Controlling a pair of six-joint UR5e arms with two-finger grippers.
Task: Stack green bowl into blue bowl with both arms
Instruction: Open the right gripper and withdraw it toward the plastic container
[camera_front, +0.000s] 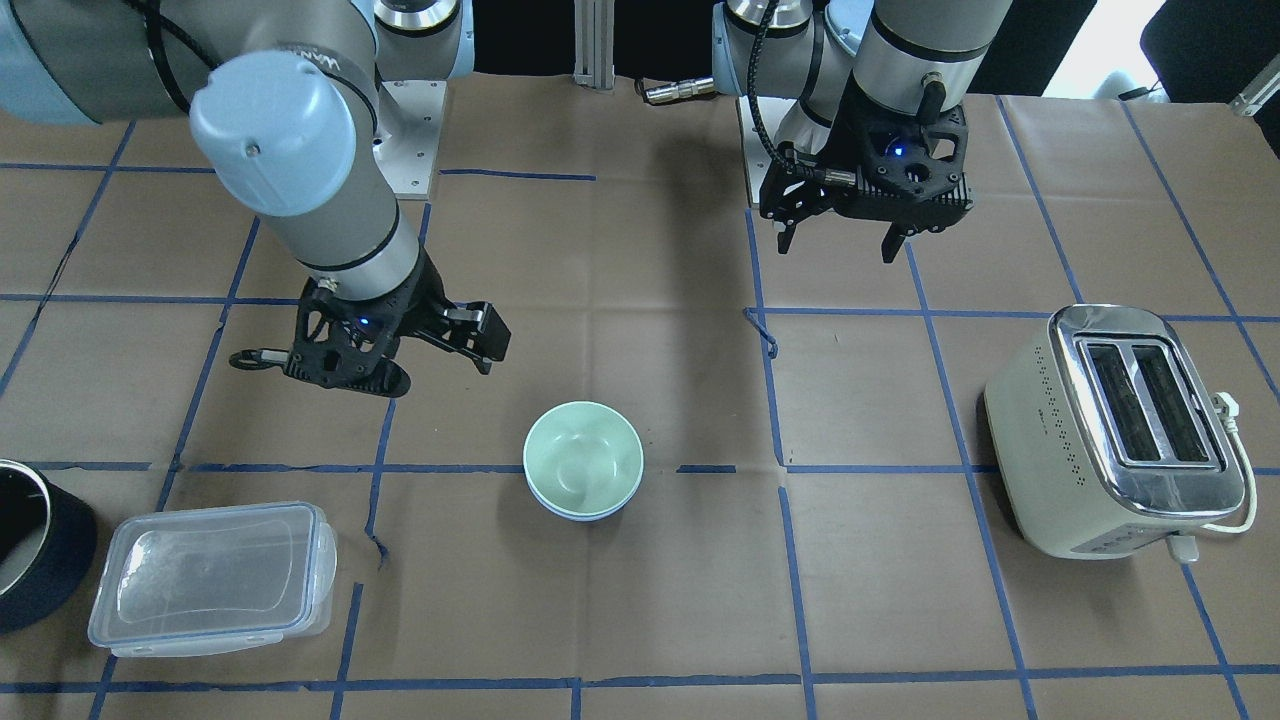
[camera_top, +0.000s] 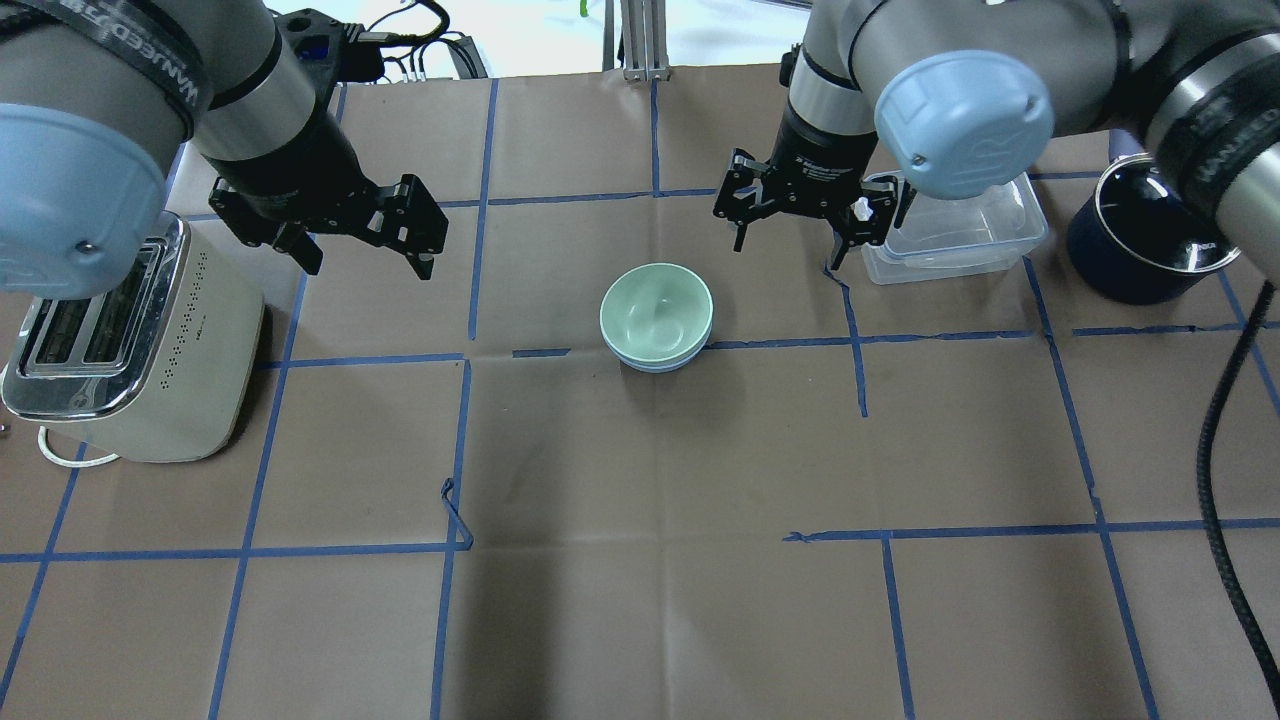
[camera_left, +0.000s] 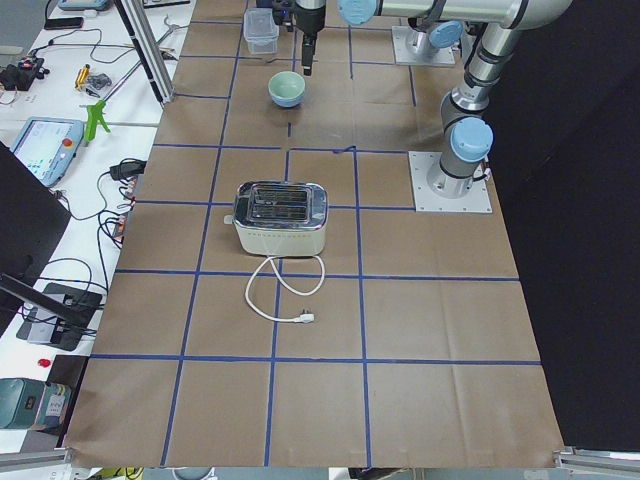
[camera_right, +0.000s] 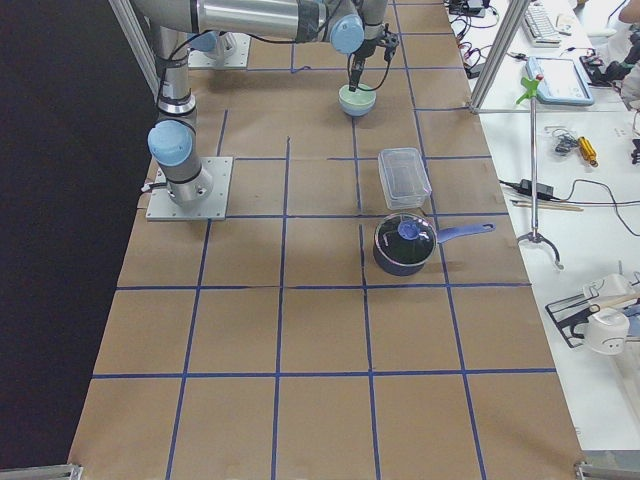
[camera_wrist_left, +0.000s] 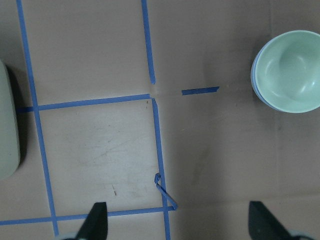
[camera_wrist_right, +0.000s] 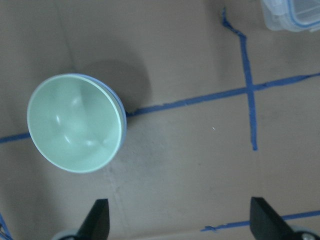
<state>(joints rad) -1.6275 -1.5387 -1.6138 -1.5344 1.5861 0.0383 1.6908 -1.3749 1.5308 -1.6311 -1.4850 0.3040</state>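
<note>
The green bowl (camera_front: 583, 458) sits nested inside the blue bowl (camera_front: 580, 513), of which only a thin rim shows beneath it, at the table's middle. The stack also shows in the overhead view, green bowl (camera_top: 656, 312) in blue bowl (camera_top: 655, 365). My left gripper (camera_top: 368, 266) hangs open and empty above the table, between the toaster and the bowls. My right gripper (camera_top: 786, 252) hangs open and empty above the table on the bowls' other side. The left wrist view shows the green bowl (camera_wrist_left: 292, 70) at upper right; the right wrist view shows it (camera_wrist_right: 75, 130) at left.
A cream toaster (camera_top: 130, 340) with a loose cord stands on my left. A clear lidded container (camera_top: 960, 235) and a dark pot (camera_top: 1140, 240) stand on my right, past the right gripper. Brown paper with blue tape lines covers the table.
</note>
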